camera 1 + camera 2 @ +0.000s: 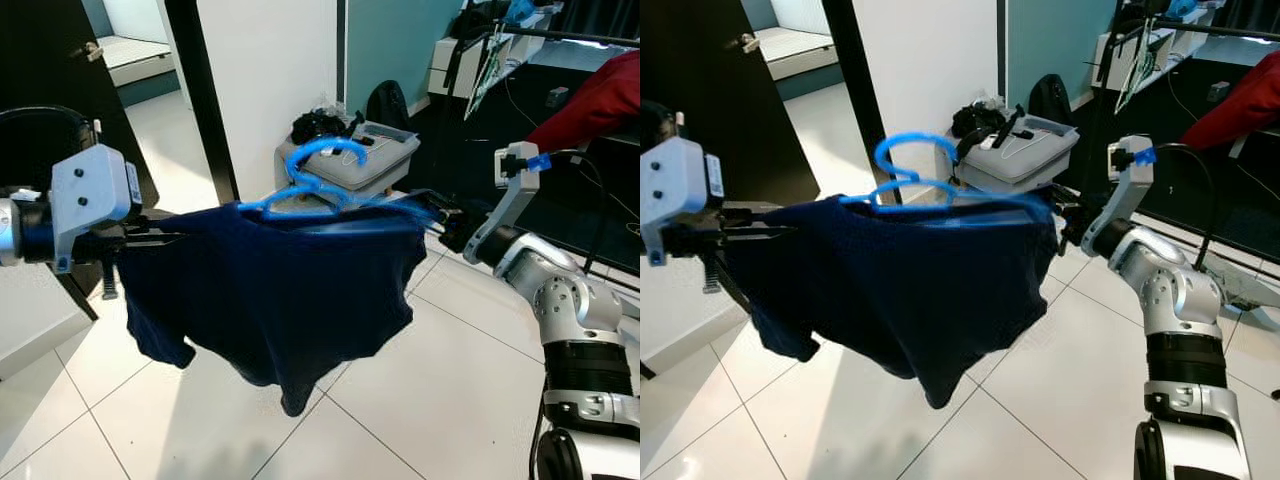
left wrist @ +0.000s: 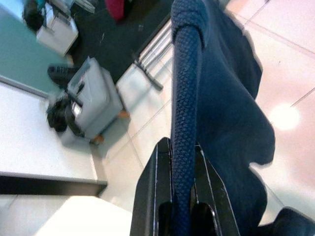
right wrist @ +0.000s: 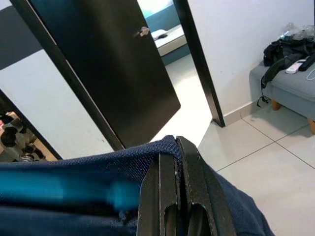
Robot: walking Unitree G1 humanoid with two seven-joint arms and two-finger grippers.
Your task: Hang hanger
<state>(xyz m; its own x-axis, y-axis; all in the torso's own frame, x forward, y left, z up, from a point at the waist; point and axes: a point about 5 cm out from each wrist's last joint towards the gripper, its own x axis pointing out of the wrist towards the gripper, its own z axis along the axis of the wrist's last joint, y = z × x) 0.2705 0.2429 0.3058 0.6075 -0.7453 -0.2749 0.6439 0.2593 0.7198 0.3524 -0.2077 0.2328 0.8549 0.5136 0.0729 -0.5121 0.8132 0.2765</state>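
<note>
Blue hanger seemingly at top of navy garment

1. The garment was dark navy cloth, matt, with a visible knitted weave along its folded edge.
2. The hanger looked like smooth, glossy blue plastic.
3. The left gripper and the right gripper had fingers of smooth black material with a slight sheen, each pair pinched on the cloth.
4. The right arm was silver metal with a satin finish.
5. The floor was glossy white tile, mirroring light.
6. The door was dark and smooth, semi-matt.
7. The ottoman looked like grey upholstery.
</note>
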